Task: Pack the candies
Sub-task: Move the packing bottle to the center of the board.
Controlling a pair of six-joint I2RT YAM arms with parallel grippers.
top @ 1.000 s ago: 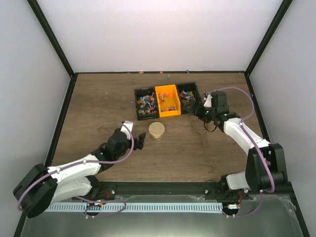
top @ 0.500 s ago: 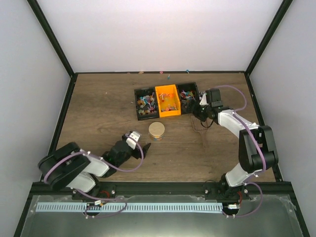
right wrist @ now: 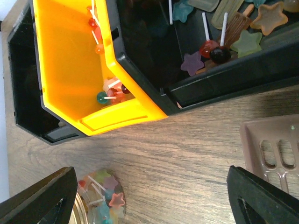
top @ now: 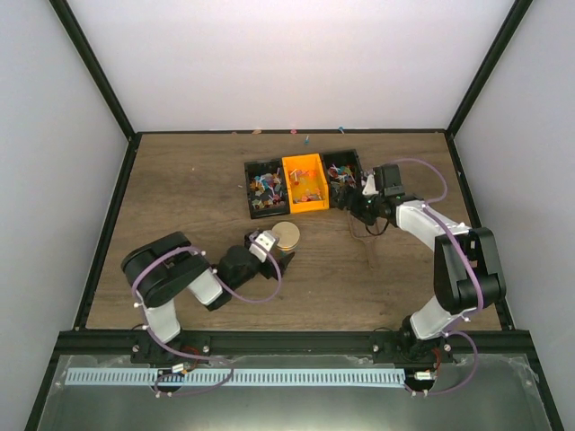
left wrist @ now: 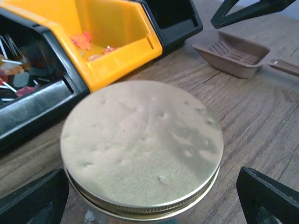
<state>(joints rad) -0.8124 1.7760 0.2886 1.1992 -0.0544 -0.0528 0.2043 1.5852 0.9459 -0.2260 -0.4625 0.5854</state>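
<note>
The candies (top: pixel 268 187) lie in a row of bins: two black bins (top: pixel 262 187) and an orange bin (top: pixel 304 183) between them. The right wrist view shows lollipops and star sweets in a black bin (right wrist: pixel 212 46) and a few in the orange bin (right wrist: pixel 110 91). A glass jar with a round tan lid (top: pixel 286 235) stands in front of the bins, with candies inside it (right wrist: pixel 105 196). My left gripper (top: pixel 274 257) is open, its fingers either side of the jar lid (left wrist: pixel 140 144) without touching it. My right gripper (top: pixel 364 206) is open and empty by the right black bin.
A brown slotted scoop (left wrist: pixel 233 53) lies on the table to the right of the jar; it also shows in the right wrist view (right wrist: pixel 275 149). A few stray candies (top: pixel 307 139) lie by the back wall. Black frame posts edge the wooden table (top: pixel 180 197).
My left arm has folded back and its gripper has swung right to the jar. My right gripper has shifted slightly toward the bins.
</note>
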